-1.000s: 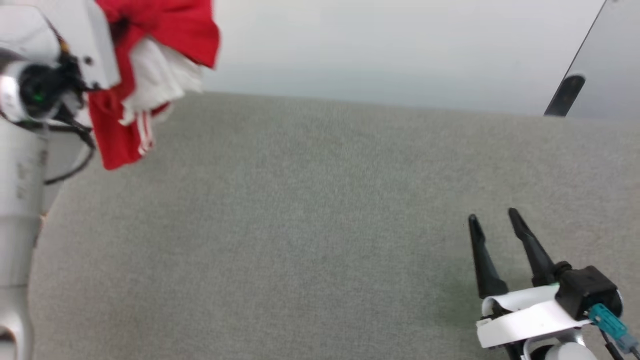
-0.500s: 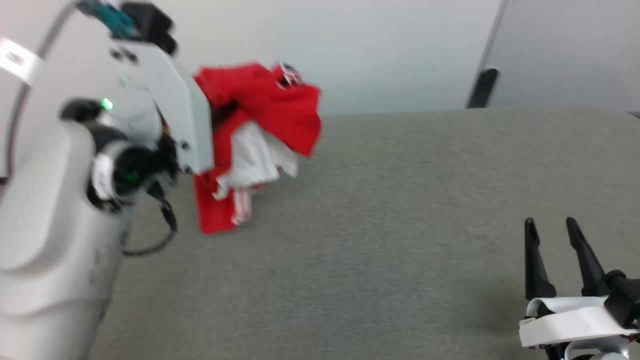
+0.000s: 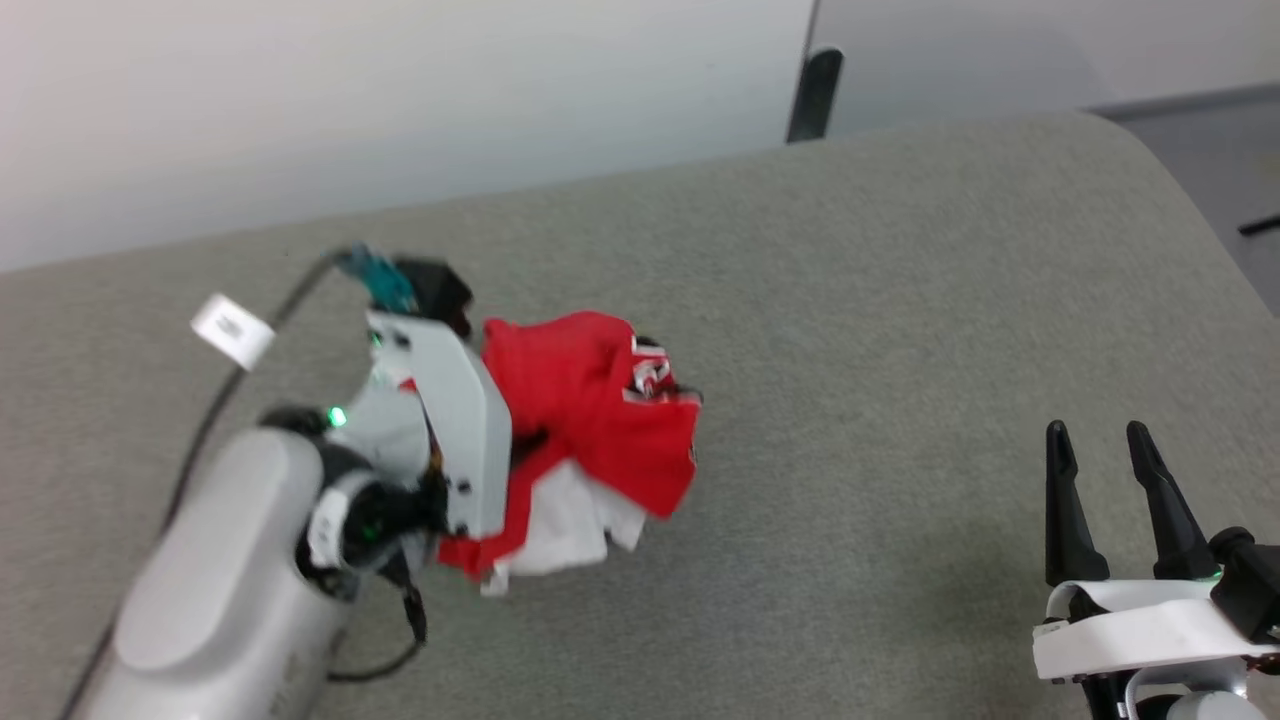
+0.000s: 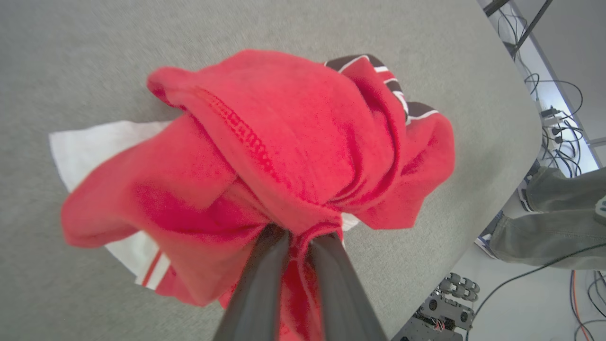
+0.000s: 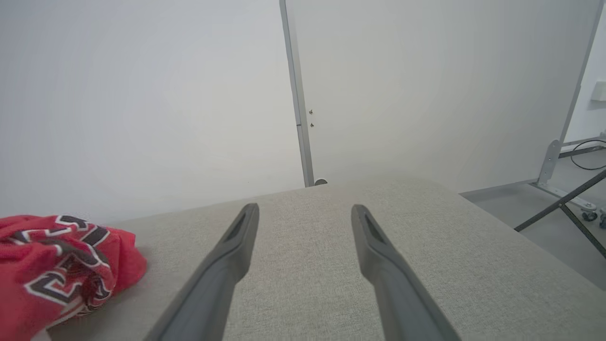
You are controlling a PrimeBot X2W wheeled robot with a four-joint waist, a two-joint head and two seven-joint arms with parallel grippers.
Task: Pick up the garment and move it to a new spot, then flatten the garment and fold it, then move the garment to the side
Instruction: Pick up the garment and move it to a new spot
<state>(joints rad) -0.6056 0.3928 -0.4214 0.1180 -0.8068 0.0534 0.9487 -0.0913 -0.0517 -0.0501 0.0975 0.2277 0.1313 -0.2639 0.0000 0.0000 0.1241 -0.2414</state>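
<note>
Left gripper (image 4: 299, 234): fingers nearly shut, pinching one fold of the red jersey T-shirt (image 3: 590, 420). The shirt hangs off the fingertips as a bunched wad. In the head view it's at about 9 o'clock of centre, over the grey fabric-covered table (image 3: 850, 300). The white sleeve trails at the wad's 6 o'clock and looks to brush the top, but I can't confirm contact. Right gripper (image 3: 1095, 432): jaws wide, empty, parked at 4 o'clock, well apart from the shirt.

My read of the step in hand: carrying the shirt to the new spot. To do it well:
- Hold the pinch until the wad is down.
- Set it mid-table, toward 3 o'clock of where it hangs and off the rounded corner at 2 o'clock, so there's room to spread.
- Lower first, then drag a little on release so the cloth pays out rather than heaps.
- It's a single-fold grip, so move slowly or it may slip.
- Use the right gripper on a hem or shoulder for the flattening.
</note>
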